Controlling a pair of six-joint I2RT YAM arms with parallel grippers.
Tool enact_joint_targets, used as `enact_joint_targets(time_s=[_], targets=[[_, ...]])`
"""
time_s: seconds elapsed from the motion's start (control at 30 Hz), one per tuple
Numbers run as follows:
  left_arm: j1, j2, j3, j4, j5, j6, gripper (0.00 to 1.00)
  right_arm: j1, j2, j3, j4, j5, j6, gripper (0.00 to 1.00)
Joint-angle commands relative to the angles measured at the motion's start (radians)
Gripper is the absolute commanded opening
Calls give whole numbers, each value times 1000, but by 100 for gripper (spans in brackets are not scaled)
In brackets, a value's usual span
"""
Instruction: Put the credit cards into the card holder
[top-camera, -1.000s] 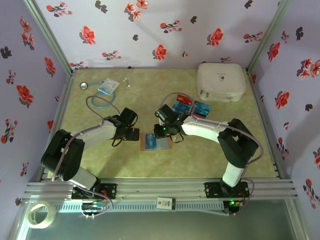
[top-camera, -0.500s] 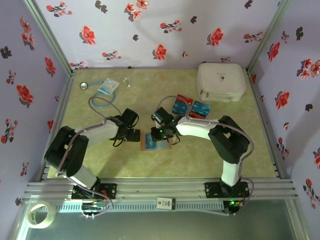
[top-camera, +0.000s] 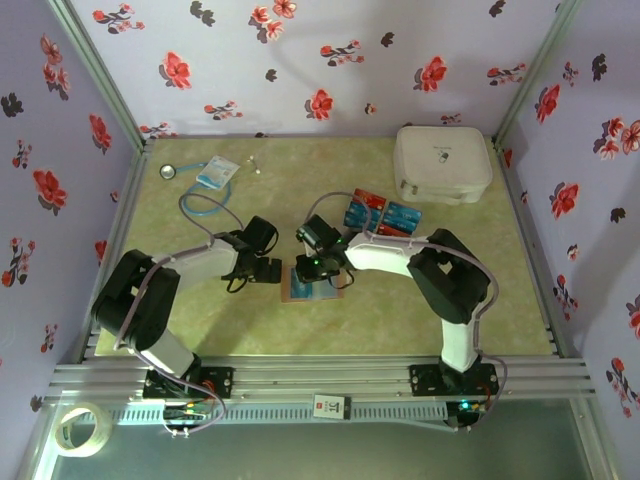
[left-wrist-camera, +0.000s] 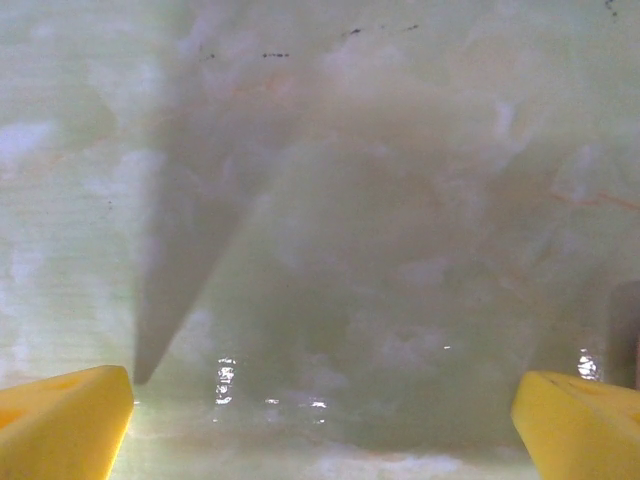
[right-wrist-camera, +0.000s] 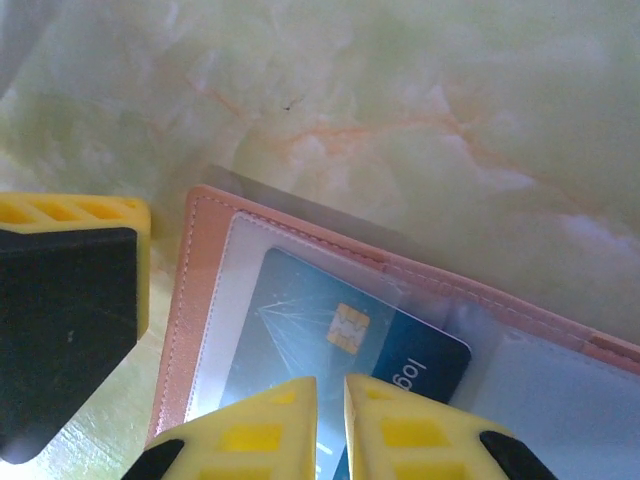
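Packet: far left, a flat blue-white packet (top-camera: 216, 172) with a thin blue cord (top-camera: 200, 208) looping beside it.
Left gripper (top-camera: 262, 268): yellow fingertips (left-wrist-camera: 60, 425) spread wide over the glossy, marbled green table (left-wrist-camera: 330, 200), gripping nothing.
Card holder (top-camera: 312, 285): stitched pink-tan, leather-like, lying open and flat mid-table, just right of the left gripper. A blue card (right-wrist-camera: 340, 335) with a gold chip sits under its clear plastic pocket.
Right gripper (right-wrist-camera: 330, 420): tips nearly touching, with a thin slit between them. They cover the blue card's near edge, so I cannot tell whether they pinch it.
Credit cards (top-camera: 383, 214): red and blue rectangles clustered beyond the right arm.
Case (top-camera: 442, 163): big, white and rounded, at the back right.
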Motion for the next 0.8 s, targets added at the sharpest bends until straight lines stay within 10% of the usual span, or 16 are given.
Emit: enact_joint_targets(time_s=[0.0, 0.77], targets=[[-9, 43, 2, 25, 12, 17, 100, 13, 20, 44, -9, -18, 11, 14], [-14, 54, 3, 30, 13, 21, 100, -14, -78, -43, -37, 72, -19, 13]])
